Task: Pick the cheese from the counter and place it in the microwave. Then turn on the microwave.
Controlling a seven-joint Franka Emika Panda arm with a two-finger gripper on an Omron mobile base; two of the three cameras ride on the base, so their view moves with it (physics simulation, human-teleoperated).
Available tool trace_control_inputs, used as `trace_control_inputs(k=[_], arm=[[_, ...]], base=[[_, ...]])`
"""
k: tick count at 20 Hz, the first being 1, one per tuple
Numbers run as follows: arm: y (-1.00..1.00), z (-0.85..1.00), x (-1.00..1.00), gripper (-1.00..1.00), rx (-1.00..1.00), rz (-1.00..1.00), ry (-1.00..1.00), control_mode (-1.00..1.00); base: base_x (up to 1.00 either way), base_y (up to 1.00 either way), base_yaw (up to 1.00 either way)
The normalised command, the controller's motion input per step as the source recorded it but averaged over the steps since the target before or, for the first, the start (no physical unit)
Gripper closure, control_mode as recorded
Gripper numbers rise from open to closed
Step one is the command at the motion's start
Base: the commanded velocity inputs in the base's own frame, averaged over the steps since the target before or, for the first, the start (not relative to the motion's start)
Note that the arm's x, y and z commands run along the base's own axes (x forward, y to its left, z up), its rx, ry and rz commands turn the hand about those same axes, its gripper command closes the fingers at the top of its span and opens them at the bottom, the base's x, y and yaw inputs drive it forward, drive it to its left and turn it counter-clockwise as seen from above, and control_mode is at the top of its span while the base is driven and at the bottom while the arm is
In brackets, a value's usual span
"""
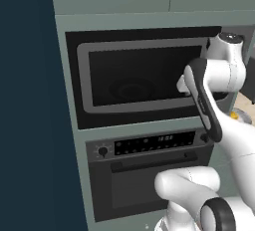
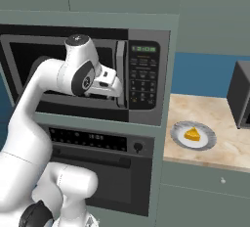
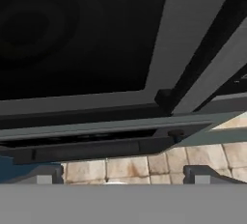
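Sitting on a grey plate (image 2: pixel 207 140), cheese (image 2: pixel 192 134) rests on the counter (image 2: pixel 229 147), well right of the microwave (image 2: pixel 141 113). Microwave door (image 1: pixel 99 106) looks shut; its handle (image 2: pixel 120 74) is partly hidden by the arm. Oven (image 2: pixel 97 172) below is cut off by the robot. Claw (image 2: pixel 118 94) is at the handle, tips (image 3: pixel 202 174) spread wide, holding nothing.

Nothing truly readable here: the microwave (image 2: pixel 83 79) keypad shows a green display, digits too blurred to make out, and the oven (image 1: pixel 149 175) display strip glows with tiny marks, equally unreadable.
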Motion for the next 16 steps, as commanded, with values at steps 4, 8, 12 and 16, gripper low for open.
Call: trace_control_inputs(k=[4,8,12,16], arm=[[-0.37,0.04,0.00,-1.00,0.00,-0.04,-0.06,-1.00],[-0.34,0.04,0.00,-1.00,0.00,0.00,-0.13,-1.00],[-0.35,0.03,0.00,-1.00,0.01,0.00,-0.13,-1.00],[-0.26,0.05,0.13,-1.00,0.03,0.00,-0.07,-1.00]], base=[[0.00,0.00,0.00],[0.00,0.00,0.00],[0.00,0.00,0.00],[0.00,0.00,0.00]])
